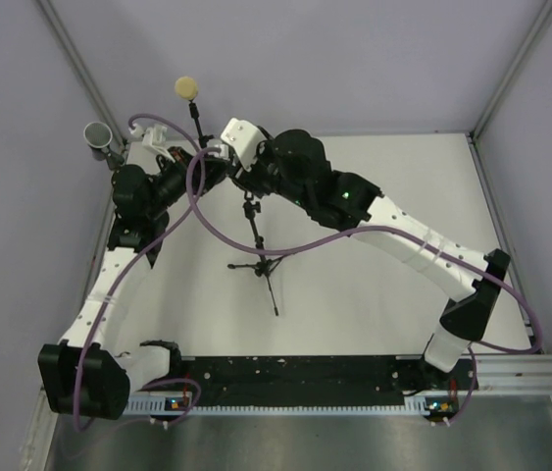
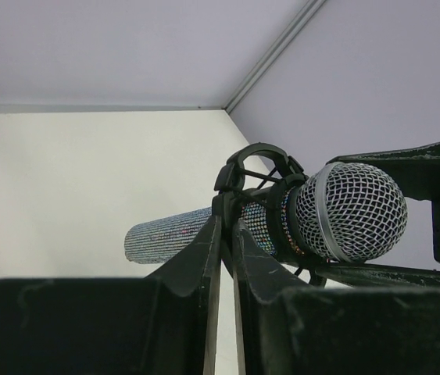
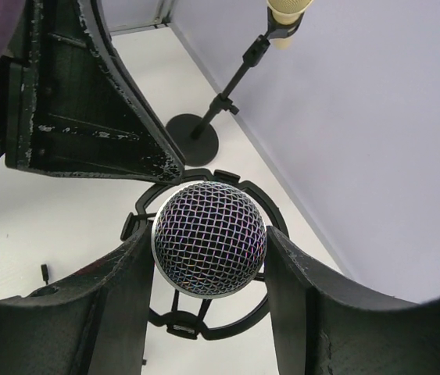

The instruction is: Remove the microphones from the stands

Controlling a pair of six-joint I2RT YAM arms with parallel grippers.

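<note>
Pale lilac walls (image 1: 354,59) close in a white table (image 1: 383,314); near its middle the stand (image 1: 256,250) rises on thin tripod legs. At the top of the stand a black ring mount (image 2: 255,156) holds the microphone (image 2: 348,211); it lies roughly level in the ring, with the mesh head out one side and the glittery barrel out the other. The left pincer (image 2: 226,242) is at the mount from the stand's left; its fingers (image 2: 200,269) are drawn almost together with only a sliver of gap, tips pressed on the black frame under the ring. The right pincer (image 3: 209,258) reaches in from the stand's right and is closed about the mesh head; one finger (image 3: 122,297) lies against each side of the ball, touching it. From above, both arms meet over the stand and hide the microphone. Behind the stand, toward the far wall, a second stand (image 3: 192,141) on a round base carries a yellow foam head (image 1: 186,87); far left of the stand a grey cup (image 1: 97,134) sits at the table's corner; a purple cable (image 1: 305,245) loops past the stand.
</note>
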